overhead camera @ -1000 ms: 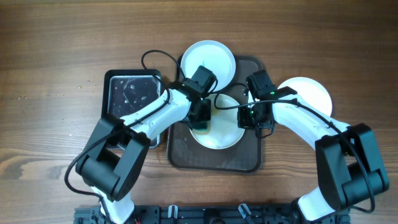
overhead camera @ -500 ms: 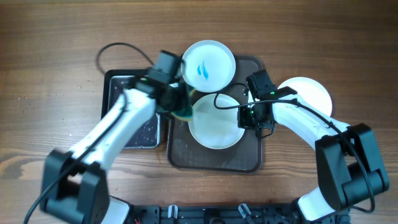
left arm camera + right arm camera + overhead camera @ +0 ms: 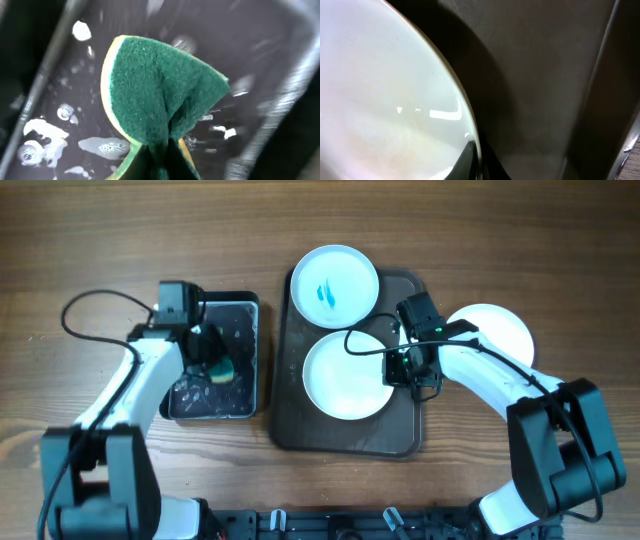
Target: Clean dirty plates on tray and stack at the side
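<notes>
1. Green-faced and folded, the sponge (image 3: 160, 95) is clamped in the left gripper (image 3: 207, 358) over the wet black tray (image 3: 240, 408).
2. The right gripper (image 3: 402, 368) pinches the rim of the clean plate (image 3: 345, 375), which lies in the brown tray (image 3: 340, 435).
3. The smeared plate (image 3: 334, 280) sits at that tray's far end; the third plate (image 3: 495, 330) rests on the table (image 3: 100, 240) — just right of the tray.

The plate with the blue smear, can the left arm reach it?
Probably yes. The smeared plate lies uncovered, the left arm holds the sponge nearby over the black tray, and the right fingers only pinch the other plate.
</notes>
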Tool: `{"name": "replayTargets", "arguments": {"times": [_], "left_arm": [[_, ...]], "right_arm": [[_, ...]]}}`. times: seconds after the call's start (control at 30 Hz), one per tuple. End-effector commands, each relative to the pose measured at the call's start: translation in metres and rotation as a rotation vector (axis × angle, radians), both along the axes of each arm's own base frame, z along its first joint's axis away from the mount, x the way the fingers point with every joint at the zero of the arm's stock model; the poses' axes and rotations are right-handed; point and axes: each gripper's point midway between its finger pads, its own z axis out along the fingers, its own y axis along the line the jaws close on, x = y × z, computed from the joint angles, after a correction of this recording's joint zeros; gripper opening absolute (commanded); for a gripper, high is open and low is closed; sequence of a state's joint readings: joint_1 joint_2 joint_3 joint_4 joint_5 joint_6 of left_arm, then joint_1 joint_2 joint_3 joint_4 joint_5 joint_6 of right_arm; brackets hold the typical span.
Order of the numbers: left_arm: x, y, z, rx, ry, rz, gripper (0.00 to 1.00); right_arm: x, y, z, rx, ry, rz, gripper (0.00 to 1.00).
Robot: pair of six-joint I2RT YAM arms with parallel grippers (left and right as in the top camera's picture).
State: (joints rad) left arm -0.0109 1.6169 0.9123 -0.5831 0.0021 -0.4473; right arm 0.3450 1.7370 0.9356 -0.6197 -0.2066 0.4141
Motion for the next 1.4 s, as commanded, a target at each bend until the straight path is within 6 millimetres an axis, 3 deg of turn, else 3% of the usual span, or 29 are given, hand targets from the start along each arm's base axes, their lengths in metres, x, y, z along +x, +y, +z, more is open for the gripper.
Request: {"name": "replayTargets", "arguments": {"times": [0.0, 0.13, 0.3, 0.47, 0.6, 0.7, 0.8, 0.97, 1.03, 1.13, 1.27, 1.37], "left_arm": [[-0.006, 0.000, -0.016, 0.011, 0.034, -0.056, 0.18], [0.002, -0.013, 0.009, -0.054, -0.018, -0.097, 0.52], [0.011, -0.017, 0.068, -0.075, -0.098, -0.099, 0.83], [0.012, -0.011, 0.129, -0.082, -0.229, -0.059, 0.92], [0.005, 0.011, 0.169, -0.097, -0.354, 0.067, 0.95], [-0.003, 0.029, 0.191, -0.086, -0.428, 0.120, 0.99], [-0.011, 0.041, 0.209, -0.072, -0.489, 0.156, 1.00], [-0.017, 0.041, 0.219, -0.067, -0.522, 0.159, 1.00], [-0.017, 0.041, 0.218, -0.068, -0.516, 0.159, 1.00], [-0.017, 0.041, 0.218, -0.068, -0.516, 0.159, 1.00], [-0.017, 0.041, 0.218, -0.068, -0.516, 0.159, 1.00], [-0.017, 0.041, 0.218, -0.068, -0.516, 0.159, 1.00]], "right_arm": [[-0.007, -0.010, -0.019, -0.048, 0.027, 0.011, 0.04], [-0.005, -0.010, -0.015, -0.051, 0.022, 0.043, 0.04], [0.006, -0.013, 0.035, -0.089, 0.004, 0.062, 0.04], [0.011, 0.009, 0.098, -0.012, -0.027, 0.200, 0.04], [0.012, 0.035, 0.133, 0.013, -0.058, 0.271, 0.04], [0.017, 0.060, 0.148, 0.039, -0.099, 0.273, 0.04], [0.029, 0.091, 0.146, 0.060, -0.114, 0.306, 0.04], [0.050, 0.149, 0.125, 0.071, -0.114, 0.376, 0.04], [0.068, 0.185, 0.123, 0.107, -0.195, 0.406, 0.05], [0.095, 0.222, 0.132, 0.090, -0.404, 0.388, 0.04], [0.116, 0.231, 0.151, -0.082, -0.640, 0.351, 0.04], [0.113, 0.236, 0.168, -0.251, -0.790, 0.376, 0.04]]}}
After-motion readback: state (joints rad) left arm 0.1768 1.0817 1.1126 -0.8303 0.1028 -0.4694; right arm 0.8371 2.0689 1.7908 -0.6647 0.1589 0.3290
